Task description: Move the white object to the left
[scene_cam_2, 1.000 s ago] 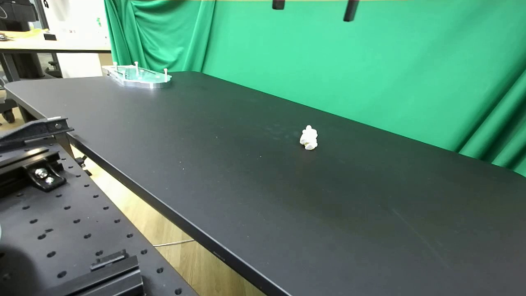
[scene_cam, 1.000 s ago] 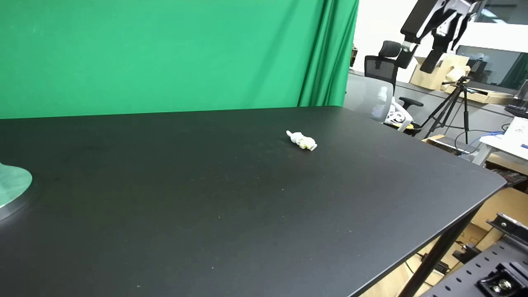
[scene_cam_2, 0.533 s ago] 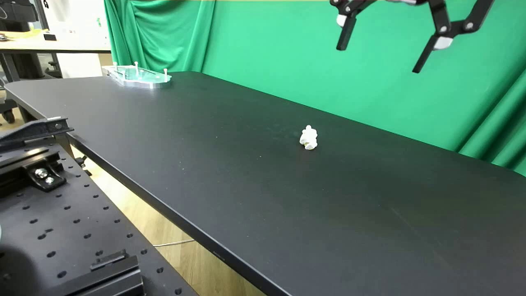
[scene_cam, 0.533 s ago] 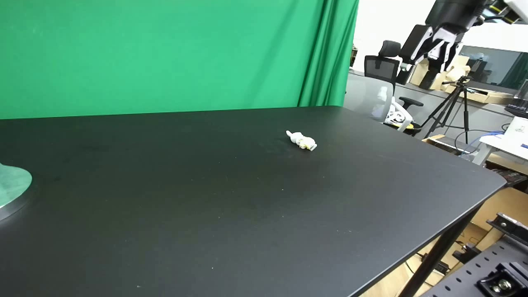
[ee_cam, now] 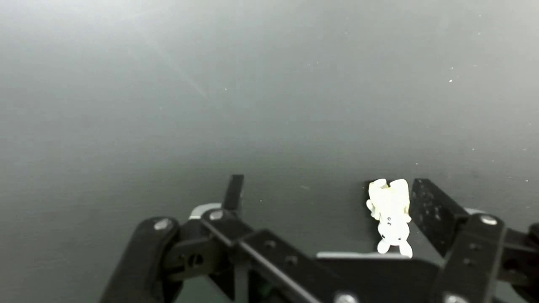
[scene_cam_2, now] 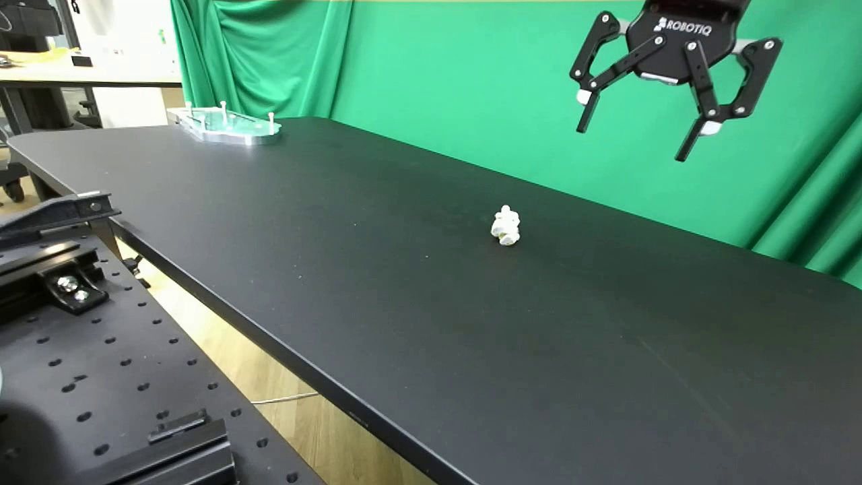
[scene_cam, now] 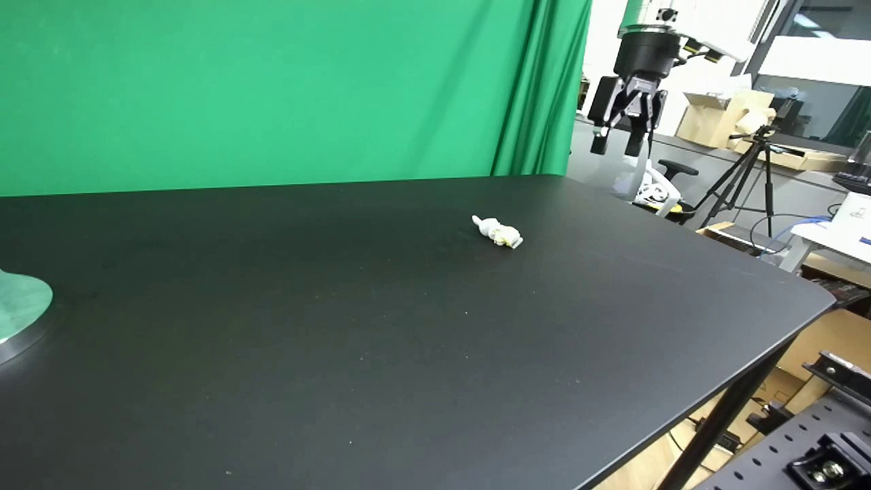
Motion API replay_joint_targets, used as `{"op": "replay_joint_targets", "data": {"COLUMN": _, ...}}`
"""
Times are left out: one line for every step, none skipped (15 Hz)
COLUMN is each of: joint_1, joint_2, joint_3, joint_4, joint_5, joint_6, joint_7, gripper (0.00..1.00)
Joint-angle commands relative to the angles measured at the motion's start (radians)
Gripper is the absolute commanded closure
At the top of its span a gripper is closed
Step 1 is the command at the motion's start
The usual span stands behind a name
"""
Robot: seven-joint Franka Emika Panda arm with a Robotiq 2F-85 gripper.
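At left in an exterior view, a glassy, pale-green pegged plate [scene_cam_2: 236, 138] sits on the smooth black table [scene_cam_2: 377, 283], likely set there to leave working room. Mid-table lies the white object [scene_cam_2: 506, 225], lumpy and rabbit-eared, plastic or clay, too small to tell. Rightmost, well above, hangs the claw [scene_cam_2: 634, 143], empty, jaws wide apart, probably to straddle it.

Claw [ee_cam: 329, 179] part-cropped, wrist view (green disc [scene_cam: 24, 305] too, ext. view).

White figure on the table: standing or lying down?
Lying down: in an exterior view the white figure stretches lengthwise along the black table.
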Motion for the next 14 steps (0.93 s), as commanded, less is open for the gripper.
{"op": "replay_joint_targets", "data": {"joint_1": -0.04, "joint_2": 0.121, "joint_3": 0.085, "joint_4": 0.159, "joint_5": -0.003, "joint_6": -0.078, "joint_7": -0.026, "gripper": 0.0}}
{"op": "replay_joint_targets", "data": {"joint_1": -0.041, "joint_2": 0.147, "joint_3": 0.104, "joint_4": 0.184, "joint_5": -0.007, "joint_6": -0.084, "joint_7": -0.028, "gripper": 0.0}}
{"op": "replay_joint_targets", "data": {"joint_1": -0.043, "joint_2": 0.17, "joint_3": 0.123, "joint_4": 0.206, "joint_5": -0.007, "joint_6": -0.091, "joint_7": -0.032, "gripper": 0.0}}
{"op": "replay_joint_targets", "data": {"joint_1": -0.044, "joint_2": 0.188, "joint_3": 0.142, "joint_4": 0.221, "joint_5": -0.004, "joint_6": -0.09, "joint_7": -0.038, "gripper": 0.0}}
{"op": "replay_joint_targets", "data": {"joint_1": -0.04, "joint_2": 0.204, "joint_3": 0.158, "joint_4": 0.231, "joint_5": -0.011, "joint_6": -0.083, "joint_7": -0.039, "gripper": 0.0}}
{"op": "replay_joint_targets", "data": {"joint_1": -0.037, "joint_2": 0.218, "joint_3": 0.174, "joint_4": 0.237, "joint_5": -0.015, "joint_6": -0.075, "joint_7": -0.039, "gripper": 0.0}}
{"op": "replay_joint_targets", "data": {"joint_1": -0.027, "joint_2": 0.228, "joint_3": 0.187, "joint_4": 0.235, "joint_5": -0.028, "joint_6": -0.057, "joint_7": -0.033, "gripper": 0.0}}
{"op": "replay_joint_targets", "data": {"joint_1": -0.019, "joint_2": 0.235, "joint_3": 0.198, "joint_4": 0.227, "joint_5": -0.042, "joint_6": -0.029, "joint_7": -0.025, "gripper": 0.0}}
{"op": "replay_joint_targets", "data": {"joint_1": -0.012, "joint_2": 0.243, "joint_3": 0.207, "joint_4": 0.22, "joint_5": -0.053, "joint_6": 0.0, "joint_7": -0.015, "gripper": 0.0}}
{"op": "replay_joint_targets", "data": {"joint_1": -0.007, "joint_2": 0.249, "joint_3": 0.214, "joint_4": 0.21, "joint_5": -0.064, "joint_6": 0.034, "joint_7": -0.008, "gripper": 0.0}}
{"op": "replay_joint_targets", "data": {"joint_1": -0.002, "joint_2": 0.256, "joint_3": 0.219, "joint_4": 0.202, "joint_5": -0.076, "joint_6": 0.066, "joint_7": 0.002, "gripper": 0.0}}
{"op": "replay_joint_targets", "data": {"joint_1": -0.001, "joint_2": 0.265, "joint_3": 0.226, "joint_4": 0.194, "joint_5": -0.08, "joint_6": 0.096, "joint_7": 0.007, "gripper": 0.0}}
{"op": "replay_joint_targets", "data": {"joint_1": 0.002, "joint_2": 0.273, "joint_3": 0.228, "joint_4": 0.188, "joint_5": -0.088, "joint_6": 0.124, "joint_7": 0.015, "gripper": 0.0}}
{"op": "replay_joint_targets", "data": {"joint_1": 0.003, "joint_2": 0.282, "joint_3": 0.229, "joint_4": 0.182, "joint_5": -0.092, "joint_6": 0.148, "joint_7": 0.02, "gripper": 0.0}}
